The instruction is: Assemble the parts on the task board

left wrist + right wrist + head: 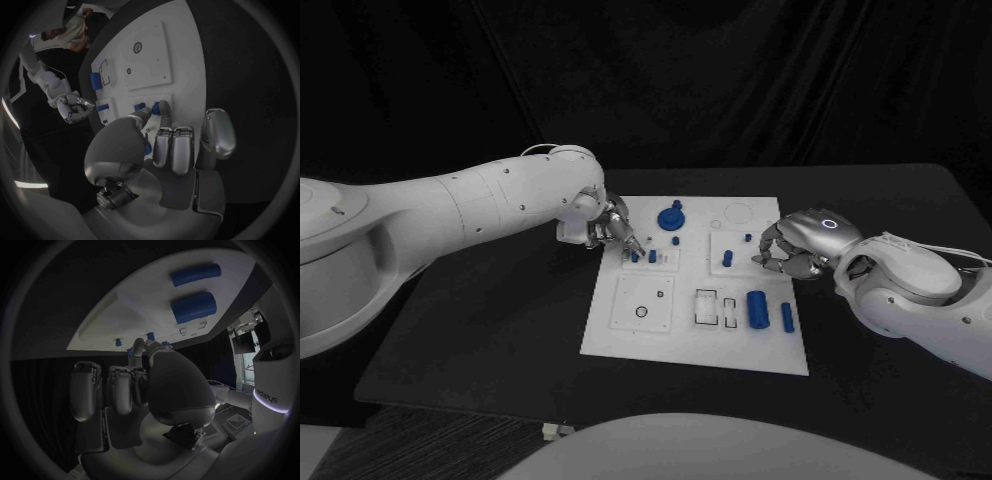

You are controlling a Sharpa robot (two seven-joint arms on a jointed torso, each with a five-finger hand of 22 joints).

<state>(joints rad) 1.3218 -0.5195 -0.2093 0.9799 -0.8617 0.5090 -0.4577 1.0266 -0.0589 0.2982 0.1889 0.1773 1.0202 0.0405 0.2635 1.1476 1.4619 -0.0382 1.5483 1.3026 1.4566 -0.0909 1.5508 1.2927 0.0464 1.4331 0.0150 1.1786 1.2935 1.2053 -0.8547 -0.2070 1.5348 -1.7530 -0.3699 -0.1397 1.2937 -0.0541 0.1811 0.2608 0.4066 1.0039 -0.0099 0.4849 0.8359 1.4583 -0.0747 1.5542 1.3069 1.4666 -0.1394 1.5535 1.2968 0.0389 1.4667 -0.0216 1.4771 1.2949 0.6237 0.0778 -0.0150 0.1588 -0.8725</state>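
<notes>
While L hand (pixel 606 226) pinches peg (pixel 140 106) | R hand (pixel 788 246) curled, grip unclear

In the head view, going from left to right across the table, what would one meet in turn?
Left hand at the task board's left edge → round-headed blue part → small blue peg → thick blue cylinder → thin blue cylinder → right hand.

Black table (pixel 502 320), matte, w/ squared near corner. Black curtain (pixel 733 80) behind, hanging in folds. Grey carpet floor (pixel 430 445) at lower left. Dim light overall.
</notes>
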